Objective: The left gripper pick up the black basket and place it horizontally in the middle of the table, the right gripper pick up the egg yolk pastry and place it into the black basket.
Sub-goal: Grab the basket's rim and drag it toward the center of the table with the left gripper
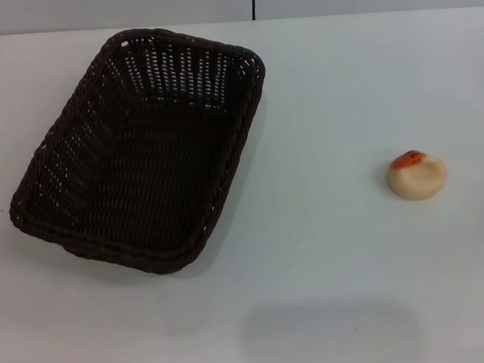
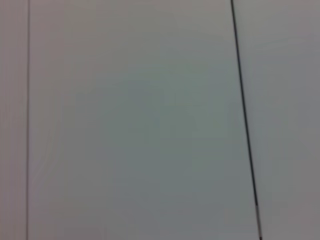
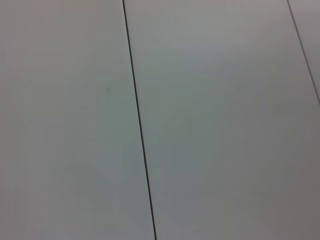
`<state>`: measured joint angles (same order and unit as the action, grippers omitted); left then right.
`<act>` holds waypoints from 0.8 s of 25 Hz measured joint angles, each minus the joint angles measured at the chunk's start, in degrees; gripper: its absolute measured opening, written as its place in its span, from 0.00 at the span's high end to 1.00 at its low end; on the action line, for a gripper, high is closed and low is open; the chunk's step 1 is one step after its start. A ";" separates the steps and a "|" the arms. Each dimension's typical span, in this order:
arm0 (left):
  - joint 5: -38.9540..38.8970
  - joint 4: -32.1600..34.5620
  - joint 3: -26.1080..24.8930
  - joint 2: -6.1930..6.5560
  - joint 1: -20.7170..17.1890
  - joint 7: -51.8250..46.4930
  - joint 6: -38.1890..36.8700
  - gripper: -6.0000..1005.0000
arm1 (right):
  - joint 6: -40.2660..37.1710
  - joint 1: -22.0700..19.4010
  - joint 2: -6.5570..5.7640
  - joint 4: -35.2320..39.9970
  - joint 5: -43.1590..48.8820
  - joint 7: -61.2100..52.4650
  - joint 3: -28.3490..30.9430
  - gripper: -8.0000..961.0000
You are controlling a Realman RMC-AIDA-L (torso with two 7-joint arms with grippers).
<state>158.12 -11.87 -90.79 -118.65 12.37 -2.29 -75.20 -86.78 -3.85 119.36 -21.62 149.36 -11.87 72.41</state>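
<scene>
Black basket (image 1: 140,155) holds nothing; egg yolk pastry (image 1: 417,174) well apart, on table (image 1: 330,250).

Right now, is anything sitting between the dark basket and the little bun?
Nothing: the head view shows only bare white table between the black basket and the egg yolk pastry.

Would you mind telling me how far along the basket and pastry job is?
Nothing looks done yet. The dark woven wicker basket sits empty and skewed on the left of the white table; the round cream pastry with an orange top lies apart on the right. Neither claw is in view. Both moves remain.
</scene>
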 joint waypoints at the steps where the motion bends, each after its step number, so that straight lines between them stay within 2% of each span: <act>1: 0.07 0.00 0.47 0.01 0.10 0.00 -0.08 0.19 | 0.00 0.00 0.00 0.00 0.00 0.00 0.00 0.23; 7: 0.16 -0.15 1.17 0.09 0.55 0.08 -0.17 0.19 | -0.05 0.07 -0.01 -0.24 0.13 0.05 -0.15 0.23; 12: 0.20 -2.99 2.96 0.31 -0.01 0.78 1.10 0.19 | -0.06 0.08 -0.01 -0.31 0.14 0.21 -0.17 0.23; 13: 0.82 -5.77 3.38 0.76 -0.40 0.51 4.19 0.19 | -0.06 0.14 -0.01 -0.32 0.14 0.15 -0.17 0.23; 14: 0.82 -5.77 3.38 0.76 -0.40 0.51 4.19 0.19 | -0.06 0.14 -0.01 -0.32 0.14 0.15 -0.17 0.23; 15: 2.60 -10.32 3.40 1.46 -1.37 0.16 9.44 0.19 | -0.07 0.21 -0.01 -0.34 0.14 0.10 -0.27 0.23; 16: 2.60 -10.32 3.40 1.46 -1.37 0.16 9.44 0.19 | -0.07 0.21 -0.01 -0.34 0.14 0.10 -0.27 0.23; 17: 3.96 -14.19 3.34 2.04 -2.34 0.13 13.53 0.19 | -0.06 0.23 -0.01 -0.35 0.14 0.07 -0.42 0.23; 18: 6.30 -22.74 3.17 3.11 -4.16 0.64 23.23 0.19 | -0.07 0.25 -0.05 -0.35 0.14 0.03 -0.70 0.23; 19: 6.30 -22.74 3.17 3.11 -4.16 0.64 23.23 0.19 | -0.07 0.25 -0.05 -0.35 0.14 0.03 -0.70 0.23; 20: 7.05 -27.57 3.11 3.74 -4.89 1.19 28.56 0.19 | -0.07 0.25 -0.06 -0.38 0.14 0.03 -0.78 0.23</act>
<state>165.17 -39.44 -87.68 -114.91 7.48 -1.10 -46.64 -86.85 -3.60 119.30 -22.00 149.51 -11.84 71.63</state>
